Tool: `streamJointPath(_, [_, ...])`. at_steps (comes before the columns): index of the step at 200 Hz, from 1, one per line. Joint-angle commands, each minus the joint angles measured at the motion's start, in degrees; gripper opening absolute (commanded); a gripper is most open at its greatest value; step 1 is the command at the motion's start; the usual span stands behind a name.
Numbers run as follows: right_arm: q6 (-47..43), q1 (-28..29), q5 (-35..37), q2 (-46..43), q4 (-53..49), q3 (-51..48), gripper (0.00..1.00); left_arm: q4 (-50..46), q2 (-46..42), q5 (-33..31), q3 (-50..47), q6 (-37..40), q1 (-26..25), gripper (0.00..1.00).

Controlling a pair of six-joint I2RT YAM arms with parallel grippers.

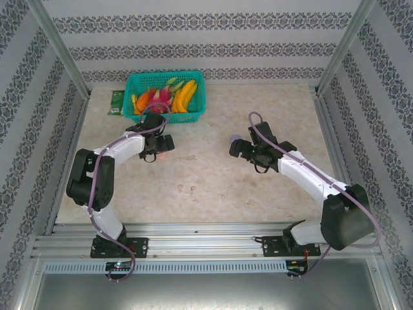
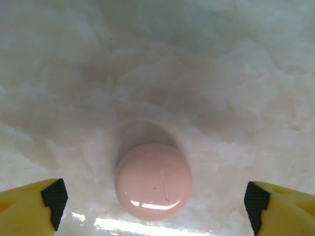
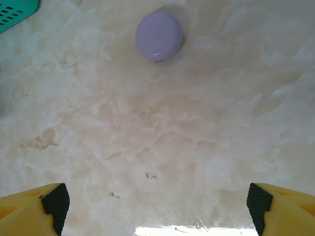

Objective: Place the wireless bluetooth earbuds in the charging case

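Two tiny pinkish earbuds (image 1: 192, 190) are lying side by side on the bare table (image 1: 258, 187), a little toward 6 o'clock from its middle in the top view and well apart from both arms. They are too small for their shape to be made out. The tabletop is showing a pale, glossy, marble-like pattern of cloudy cream and beige.

The left gripper (image 1: 160, 150) is hanging toward 9 o'clock from the table's middle, just at 6 o'clock of a teal plastic basket (image 1: 132, 81). The basket has latticed walls and is holding yellow, orange and red fruit (image 1: 184, 97). In the left wrist view this gripper (image 2: 155, 199) is standing wide open and gripping nothing, its yellow fingers (image 2: 24, 209) tipped with black pads. A round, smooth, glossy pink case (image 2: 153, 182) is sitting closed on the table between them at 6 o'clock of the view, clear of both pads.

The right gripper (image 1: 239, 148) is hovering just toward 3 o'clock from the table's middle. In the right wrist view its jaws are likewise gaping wide and holding nothing. A round, pale purple case (image 3: 158, 36), smooth and pebble-like, is resting at 12 o'clock of that view, well ahead of the fingertips. A corner of the basket is showing at 11 o'clock.
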Motion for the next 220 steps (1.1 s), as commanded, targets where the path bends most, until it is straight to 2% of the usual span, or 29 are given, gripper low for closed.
streamJointPath(1, [0.3,-0.7,-1.7,-0.1,1.2,-0.8,0.95,0.2,2.6,2.1,0.9,1.2,0.5,0.92])
streamJointPath(88, [0.8,-1.2,-1.7,-0.1,1.7,-1.4,0.94,-0.7,8.1,1.4,2.9,1.3,0.5,0.77])
streamJointPath(179, [1.1,-1.5,-1.1,-1.5,1.5,-2.4,0.94,-3.1,9.5,0.4,5.6,4.9,0.4,0.47])
streamJointPath(220, [1.5,-1.6,-0.7,-2.4,1.5,-3.2,0.94,-3.0,6.6,1.7,6.0,4.2,-2.1,0.45])
